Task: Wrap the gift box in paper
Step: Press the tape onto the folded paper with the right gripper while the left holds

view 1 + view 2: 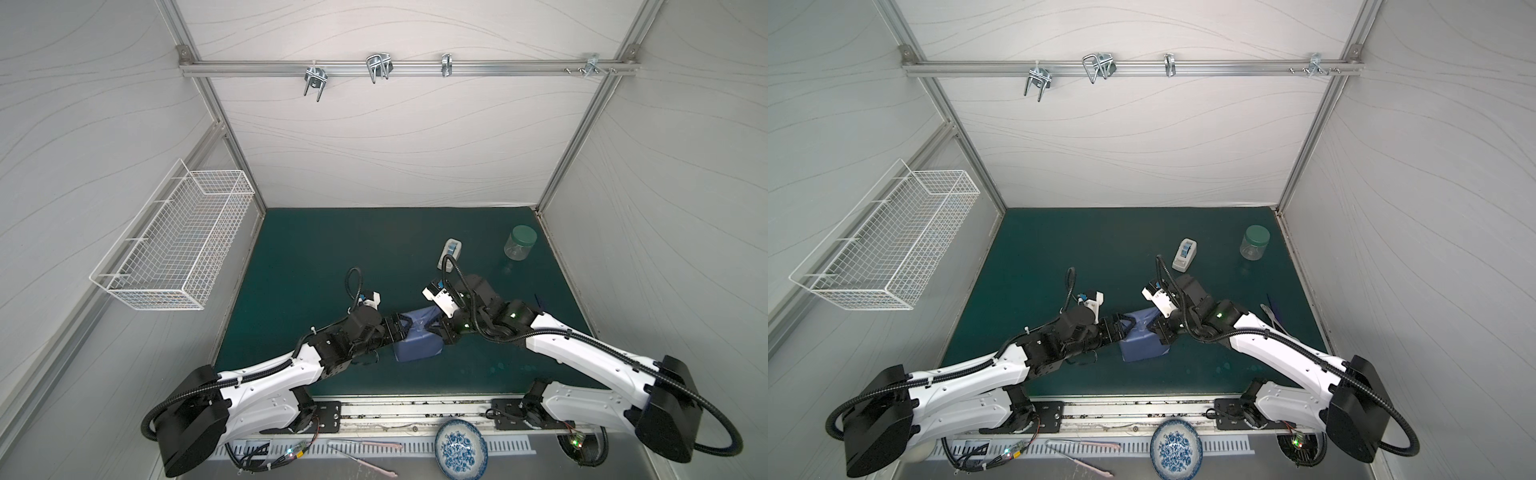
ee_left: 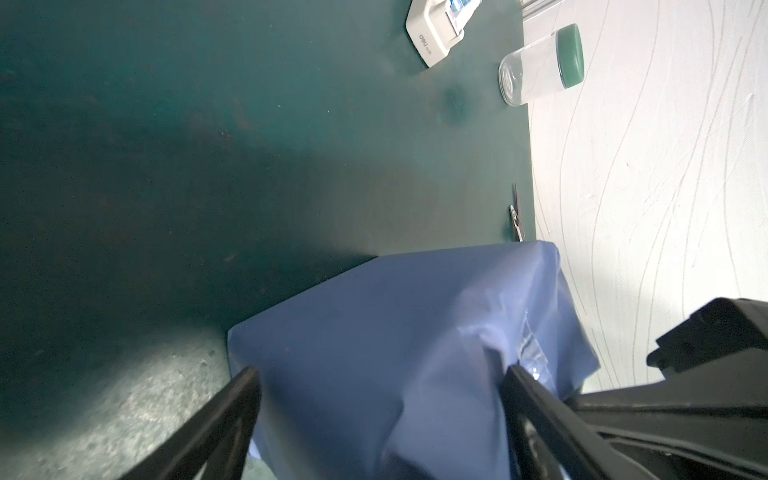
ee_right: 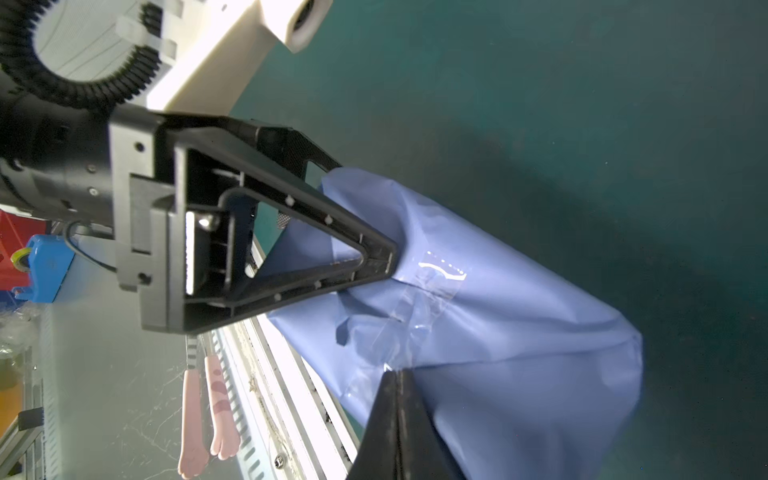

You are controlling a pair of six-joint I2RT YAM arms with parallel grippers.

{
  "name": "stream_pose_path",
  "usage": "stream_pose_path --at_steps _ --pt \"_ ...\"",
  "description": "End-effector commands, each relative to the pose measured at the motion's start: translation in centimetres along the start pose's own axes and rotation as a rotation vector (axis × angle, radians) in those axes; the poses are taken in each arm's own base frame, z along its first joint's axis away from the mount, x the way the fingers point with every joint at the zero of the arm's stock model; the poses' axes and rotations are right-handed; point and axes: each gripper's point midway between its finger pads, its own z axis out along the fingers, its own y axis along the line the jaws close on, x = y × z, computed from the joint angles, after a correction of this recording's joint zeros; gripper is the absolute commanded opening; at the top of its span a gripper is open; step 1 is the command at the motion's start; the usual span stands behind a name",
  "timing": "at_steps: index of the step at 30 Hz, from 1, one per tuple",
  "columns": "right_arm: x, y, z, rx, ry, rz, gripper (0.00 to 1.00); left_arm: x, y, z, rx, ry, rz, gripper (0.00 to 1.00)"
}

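Paper (image 1: 417,347) on, seam under pressure

Your paper already covers the gift box, hidden inside, near the counter's (image 1: 316,257) front edge, mid-width. Your right claw (image 3: 399,376), pressed together, bears on the clear tape (image 3: 436,286), likely to stick the seam. Your left claw (image 2: 380,372), spread wide, straddles one end, apparently steadying it.

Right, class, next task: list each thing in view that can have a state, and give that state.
paper: wrapped around the box, creased, seam taped.
gift box: hidden under the paper.
clear tape: stuck across the seam.
left gripper: open, jaws wide astride the wrapped end.
right gripper: shut, tip pressing the taped seam.
jar: upright, green lid on.
tape dispenser: standing free, untouched.
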Motion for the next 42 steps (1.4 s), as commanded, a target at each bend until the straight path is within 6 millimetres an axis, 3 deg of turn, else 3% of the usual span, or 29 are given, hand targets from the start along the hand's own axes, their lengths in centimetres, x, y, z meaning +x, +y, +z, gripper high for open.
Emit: stream_pose_path --at_steps 1,4,8,20,25,30,34,37,42 --pt "0.2 0.7 0.4 -0.03 0.029 0.001 0.05 2.3 4.8 0.1 -0.189 0.09 0.037 0.92" --pt "-0.3 1.0 0.6 -0.037 0.028 -0.011 0.05 2.2 4.8 0.1 -0.191 0.088 0.036 0.92" --pt "0.4 0.8 1.3 -0.033 0.063 -0.008 0.05 2.2 4.8 0.1 -0.19 0.086 0.039 0.92" --pt "4.8 1.2 1.8 -0.013 0.192 -0.024 0.05 2.2 5.0 0.1 -0.196 0.084 0.045 0.92" --pt "4.3 1.9 0.8 -0.032 0.153 -0.039 0.04 2.0 4.7 -0.1 -0.194 0.077 0.048 0.92" --pt "1.9 3.5 -1.9 -0.095 0.039 -0.045 0.07 1.4 3.7 -0.1 -0.175 0.066 0.066 0.93" --pt "2.3 2.0 -3.2 -0.007 -0.008 0.008 0.1 0.6 2.7 -0.2 -0.163 0.046 0.085 0.93" --pt "3.7 1.2 -2.5 0.012 0.008 0.066 0.11 -0.3 1.8 -0.4 -0.15 0.018 0.105 0.94" --pt "3.9 2.8 -0.2 -0.064 0.007 0.052 0.11 -2.8 -1.0 -1.4 -0.102 -0.028 0.135 0.98"
